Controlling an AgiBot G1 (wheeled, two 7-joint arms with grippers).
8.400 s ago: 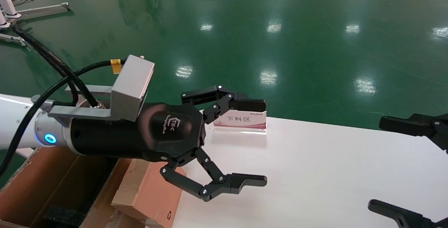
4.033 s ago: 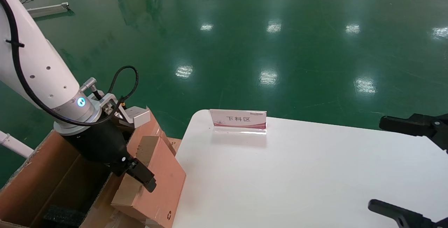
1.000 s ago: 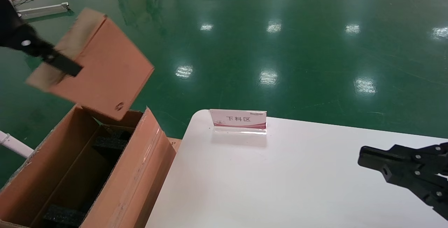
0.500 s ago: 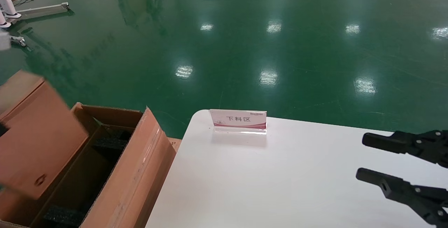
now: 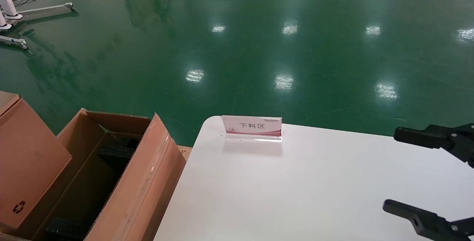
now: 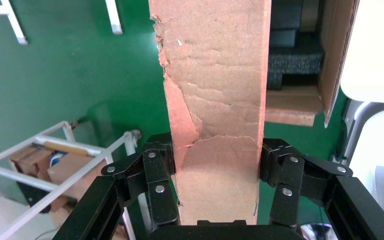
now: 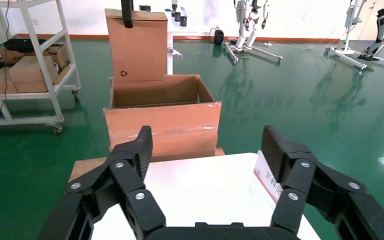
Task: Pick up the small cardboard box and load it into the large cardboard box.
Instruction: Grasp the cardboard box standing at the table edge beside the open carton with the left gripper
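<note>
The small cardboard box point(image 5: 26, 159) hangs upright at the far left of the head view, its recycling symbol point(image 5: 18, 207) low down. My left gripper point(image 6: 216, 160) is shut on its narrow tan side point(image 6: 215, 100); one finger point(image 7: 127, 12) shows over its top edge. The box point(image 7: 137, 50) stands over the side of the large cardboard box point(image 5: 144, 181) away from the table; I cannot tell whether its lower edge is inside. Black foam point(image 6: 295, 55) lies in the large box point(image 7: 162, 120). My right gripper point(image 5: 426, 174) is open over the table, empty point(image 7: 207, 145).
The white table point(image 5: 296, 196) carries a small standing sign point(image 5: 251, 126) near its far edge. A white shelving cart point(image 7: 25, 70) with cartons stands beyond the large box. Green floor surrounds everything, with robot stands point(image 7: 250, 25) far off.
The small box has moved from the table side of the large box to its left side and turned upright. The right gripper's fingers have closed and are now opening again.
</note>
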